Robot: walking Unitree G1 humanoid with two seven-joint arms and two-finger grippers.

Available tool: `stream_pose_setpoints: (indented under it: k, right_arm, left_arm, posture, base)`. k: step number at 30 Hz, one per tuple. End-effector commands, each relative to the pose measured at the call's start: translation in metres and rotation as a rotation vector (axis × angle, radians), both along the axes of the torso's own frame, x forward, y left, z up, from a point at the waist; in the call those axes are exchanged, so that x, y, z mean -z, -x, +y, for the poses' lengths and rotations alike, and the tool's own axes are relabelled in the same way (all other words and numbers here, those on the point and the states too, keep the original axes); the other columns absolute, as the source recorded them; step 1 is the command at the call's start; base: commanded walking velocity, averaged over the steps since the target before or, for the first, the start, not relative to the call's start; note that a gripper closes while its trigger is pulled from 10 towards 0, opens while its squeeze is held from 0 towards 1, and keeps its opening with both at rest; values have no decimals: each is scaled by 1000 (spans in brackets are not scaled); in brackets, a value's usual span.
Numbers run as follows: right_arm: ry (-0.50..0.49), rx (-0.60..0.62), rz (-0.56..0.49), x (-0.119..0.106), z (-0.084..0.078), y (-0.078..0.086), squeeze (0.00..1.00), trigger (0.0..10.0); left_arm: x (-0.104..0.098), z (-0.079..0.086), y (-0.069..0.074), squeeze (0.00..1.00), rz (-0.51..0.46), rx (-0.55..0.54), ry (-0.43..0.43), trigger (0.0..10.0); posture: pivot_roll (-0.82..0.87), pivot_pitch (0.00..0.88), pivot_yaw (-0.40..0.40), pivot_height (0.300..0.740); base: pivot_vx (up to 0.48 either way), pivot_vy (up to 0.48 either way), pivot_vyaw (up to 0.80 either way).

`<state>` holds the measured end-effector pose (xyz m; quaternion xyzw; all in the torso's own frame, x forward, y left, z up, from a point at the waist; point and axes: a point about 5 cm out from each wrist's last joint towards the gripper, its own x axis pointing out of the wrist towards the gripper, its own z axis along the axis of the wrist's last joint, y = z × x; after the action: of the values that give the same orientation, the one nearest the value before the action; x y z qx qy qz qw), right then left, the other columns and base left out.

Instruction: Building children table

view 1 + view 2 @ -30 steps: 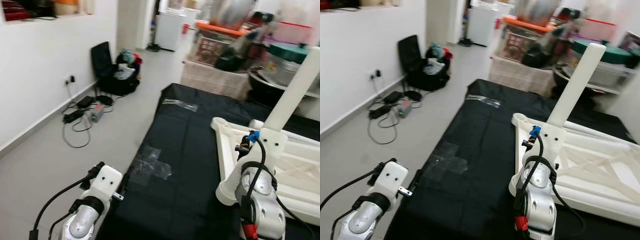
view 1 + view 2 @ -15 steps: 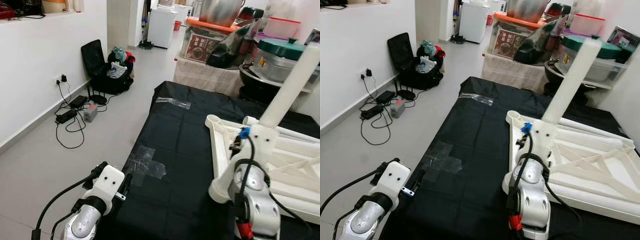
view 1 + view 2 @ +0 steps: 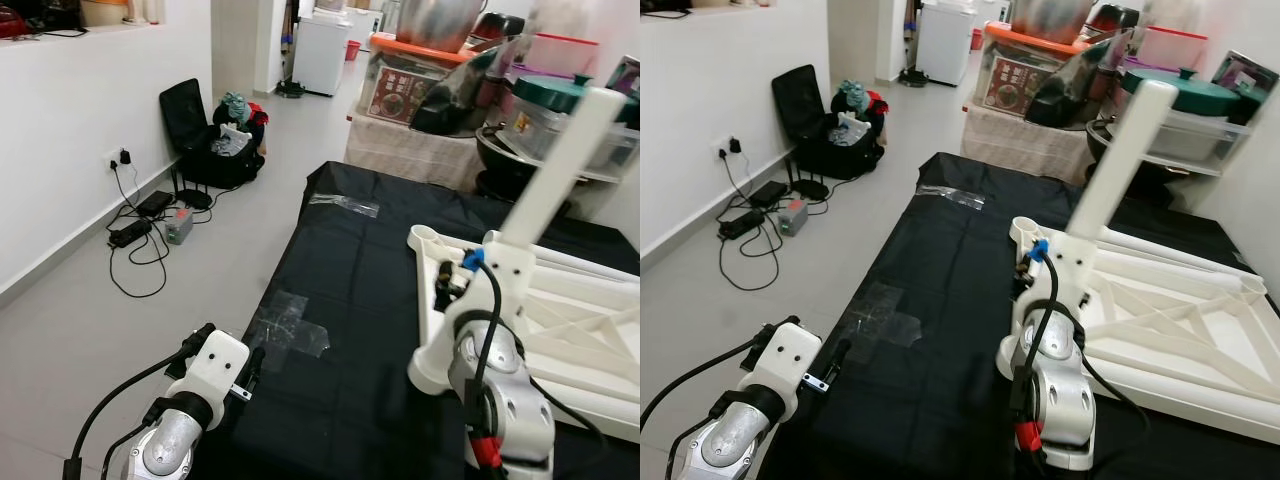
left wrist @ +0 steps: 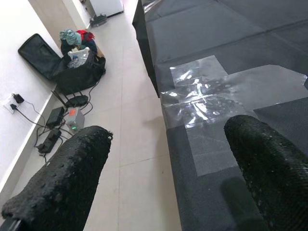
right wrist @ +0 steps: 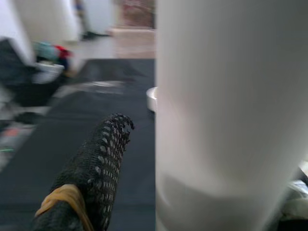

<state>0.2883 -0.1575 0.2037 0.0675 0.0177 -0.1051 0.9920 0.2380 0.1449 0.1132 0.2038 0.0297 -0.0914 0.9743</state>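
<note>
Black mat (image 3: 360,270), right gripper (image 3: 445,285) jaws clamping white leg (image 3: 555,160), left gripper (image 4: 168,173) jaws wide, empty.

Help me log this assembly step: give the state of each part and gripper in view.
Table leg: held up at a tilt.
Table frame: lying flat on the black cloth.
Right gripper: shut on the table leg.
Left gripper: open, above the cloth's edge.
Tape: stuck flat on the cloth.

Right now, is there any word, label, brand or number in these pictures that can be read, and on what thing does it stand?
No text can be read.
Red box under the orange lid: has print on its front, too small and blurred to read.
White table leg, white table frame, black cloth: no writing seen.
</note>
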Motion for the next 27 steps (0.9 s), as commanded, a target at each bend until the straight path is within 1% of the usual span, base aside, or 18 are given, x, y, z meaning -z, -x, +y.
stream_pose_setpoints:
  k: [1, 2, 4, 6, 7, 8, 10, 13, 15, 18, 20, 21, 23, 24, 25, 26, 27]
  right_arm:
    - [-28, -162, -66, -12, 20, -4, 0, 10000]
    - [-3, -243, -70, -14, 34, -4, 0, 10000]
    - [-3, -243, -70, -14, 34, -4, 0, 10000]
    - [20, -304, -67, -14, 46, -5, 0, 10000]
    - [23, -323, -71, -15, 50, -6, 0, 10000]
    - [23, -323, -71, -15, 50, -6, 0, 10000]
    - [34, -373, -87, -17, 58, -6, 0, 10000]
    - [37, -391, -93, -18, 60, -7, 0, 10000]
    - [39, -440, -105, -18, 66, -6, 0, 10000]
    - [40, -451, -107, -18, 67, -6, 0, 10000]
    - [54, -496, -103, -19, 79, -13, 0, 10000]
    - [54, -496, -103, -19, 79, -13, 0, 10000]
    - [67, -547, -114, -24, 95, -22, 0, 10000]
    - [67, -547, -114, -24, 95, -22, 0, 10000]
    - [72, -568, -120, -27, 102, -23, 0, 10000]
    - [72, -568, -120, -27, 102, -23, 0, 10000]
    - [75, -581, -124, -28, 106, -23, 0, 10000]
  left_arm:
    - [3, -1, 0, 0, 10, 2, 0, 10000]
    - [3, -1, 0, 0, 10, 2, -1, 10000]
    - [3, -1, 0, 0, 10, 2, -1, 10000]
    - [3, -1, 0, 0, 9, 2, -2, 10000]
    - [3, -1, 0, 0, 9, 2, -2, 10000]
    - [3, -1, 0, 0, 9, 2, -2, 10000]
    - [3, -1, 0, 0, 8, -1, -3, 10000]
    - [3, -1, 0, 0, 7, -2, -3, 10000]
    - [3, -1, 0, 0, 7, -1, -3, 10000]
    - [3, -1, 0, 0, 7, -1, -3, 10000]
    - [3, -1, 0, 0, 8, 3, -2, 10000]
    - [3, -1, 0, 0, 8, 3, -2, 10000]
    - [3, -2, 0, 0, 8, 3, -2, 10000]
    - [3, -2, 0, 0, 8, 3, -2, 10000]
    - [3, -2, 0, 0, 8, 2, -2, 10000]
    - [3, -2, 0, 0, 8, 2, -2, 10000]
    - [3, -2, -1, 0, 7, 1, -3, 10000]
  posture:
    - [119, 0, -190, 740]
    - [120, 0, -191, 740]
    - [120, 0, -191, 740]
    - [122, 0, -192, 740]
    - [127, 0, -196, 740]
    - [127, 0, -196, 740]
    - [131, 0, -200, 740]
    - [131, 0, -200, 740]
    - [130, 0, -200, 740]
    - [130, 0, -200, 740]
    - [128, 0, -199, 740]
    - [128, 0, -199, 740]
    - [135, 0, -202, 740]
    - [135, 0, -202, 740]
    - [135, 0, -202, 740]
    - [135, 0, -202, 740]
    - [135, 0, -202, 740]
  base:
    - [0, 0, 0]
    - [0, 0, 0]
    - [0, 0, 0]
    - [0, 0, 0]
    - [0, 0, 0]
    - [0, 0, 0]
    - [0, 0, 0]
    - [0, 0, 0]
    - [0, 0, 0]
    - [0, 0, 0]
    - [0, 0, 0]
    - [0, 0, 0]
    - [0, 0, 0]
    - [0, 0, 0]
    - [0, 0, 0]
    - [0, 0, 0]
    - [0, 0, 0]
